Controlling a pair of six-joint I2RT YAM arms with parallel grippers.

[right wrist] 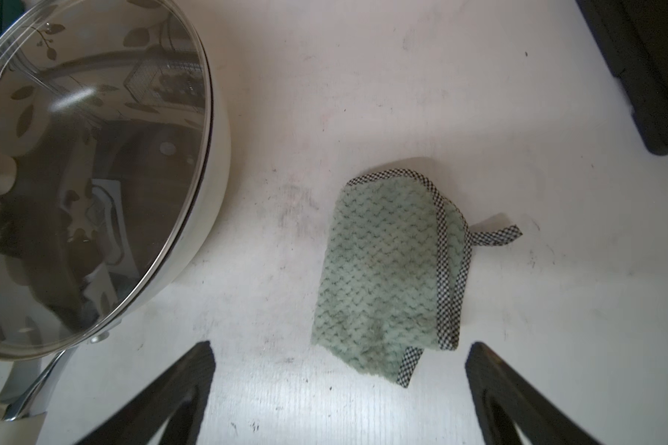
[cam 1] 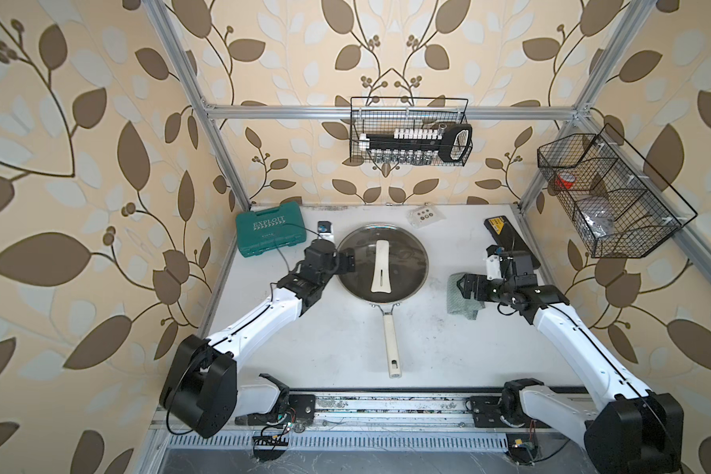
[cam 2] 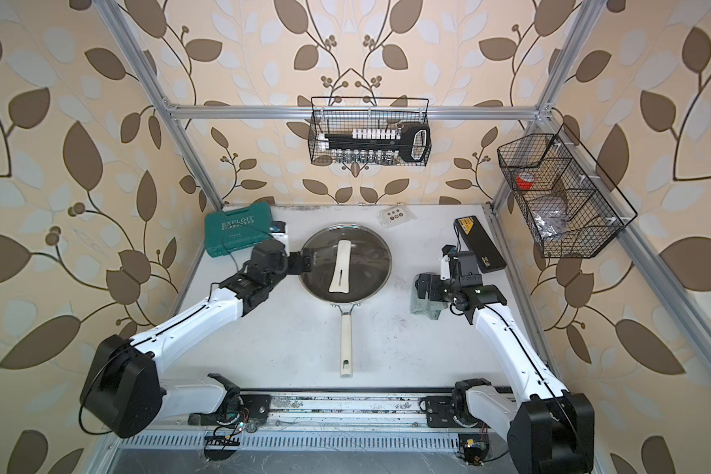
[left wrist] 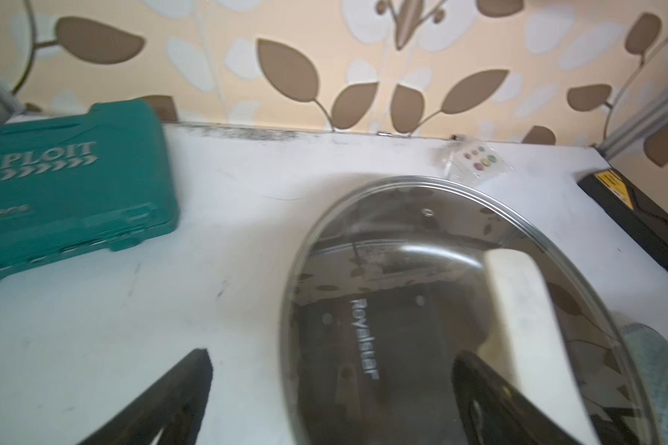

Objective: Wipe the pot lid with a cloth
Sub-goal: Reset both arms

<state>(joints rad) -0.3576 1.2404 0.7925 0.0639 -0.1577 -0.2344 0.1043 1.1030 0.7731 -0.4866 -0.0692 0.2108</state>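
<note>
Pot lid (cam 1: 403, 262) covers the frying pan (cam 1: 391, 340) mid-table, the cloth (right wrist: 386, 269) near it. Left gripper (left wrist: 330, 356) gapes wide at the lid's edge, right gripper (right wrist: 340, 346) wide above the cloth. Rear basket (cam 1: 411, 99) holds sockets (cam 1: 411, 135); side basket (cam 1: 670, 230), red tape (cam 1: 565, 181).

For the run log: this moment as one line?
left gripper open at lid rim | right gripper open over cloth | lid on pan | wiping not begun
</note>
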